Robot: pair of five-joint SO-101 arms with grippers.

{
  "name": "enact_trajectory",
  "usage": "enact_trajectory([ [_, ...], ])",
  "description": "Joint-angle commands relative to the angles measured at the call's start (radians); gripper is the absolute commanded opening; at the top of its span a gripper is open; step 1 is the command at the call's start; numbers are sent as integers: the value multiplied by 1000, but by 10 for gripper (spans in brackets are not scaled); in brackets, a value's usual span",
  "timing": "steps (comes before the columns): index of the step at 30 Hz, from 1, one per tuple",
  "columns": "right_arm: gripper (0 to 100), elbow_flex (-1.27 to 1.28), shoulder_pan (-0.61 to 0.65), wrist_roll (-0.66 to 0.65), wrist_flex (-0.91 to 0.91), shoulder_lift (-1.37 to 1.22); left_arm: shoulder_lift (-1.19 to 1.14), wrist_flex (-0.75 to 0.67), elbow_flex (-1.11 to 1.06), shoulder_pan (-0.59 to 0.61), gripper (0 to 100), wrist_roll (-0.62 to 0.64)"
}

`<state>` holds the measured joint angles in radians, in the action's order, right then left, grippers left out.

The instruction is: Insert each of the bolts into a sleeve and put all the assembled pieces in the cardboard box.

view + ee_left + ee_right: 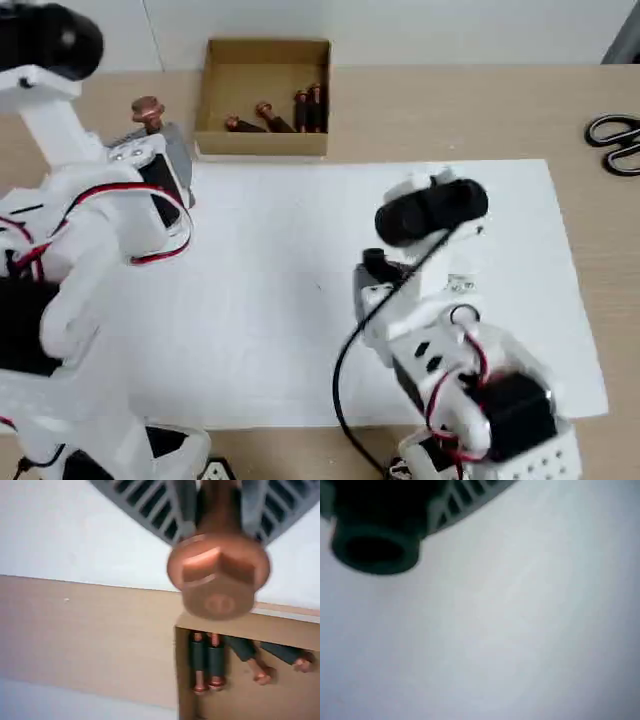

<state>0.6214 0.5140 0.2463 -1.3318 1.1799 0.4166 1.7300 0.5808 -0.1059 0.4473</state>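
Note:
My left gripper [152,130] is shut on a copper bolt [147,108], held just left of the cardboard box [262,146]. In the left wrist view the bolt's hex head [218,575] sticks out from between the grey fingers [150,502], above the box's edge [280,630]. Several bolts in black sleeves [285,115] lie in the box, seen again as assembled pieces [207,662]. My right gripper [372,278] hangs over the middle of the white sheet, shut on a black sleeve [375,550] whose open end pokes out over the paper.
A white paper sheet [280,300] covers the middle of the wooden table [450,110]. Scissors [615,140] lie at the far right edge. Both arms' white bodies and red and black cables occupy the near side.

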Motion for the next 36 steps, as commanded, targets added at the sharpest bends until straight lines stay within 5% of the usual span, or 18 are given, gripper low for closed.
enact_trajectory([
  [1, 2, 68, 62, 12, 101, 76, 44, 21, 2, -83, 6, 61],
  [10, 3, 106, 223, 11, 110, 170, 84, 21, -77, -256, 6, 203],
  [21, 3, 137, 334, -46, 168, 217, 84, 21, -82, -410, 6, 215],
  [36, 3, 138, 303, -150, 292, 216, 84, 21, -85, -425, 6, 209],
])
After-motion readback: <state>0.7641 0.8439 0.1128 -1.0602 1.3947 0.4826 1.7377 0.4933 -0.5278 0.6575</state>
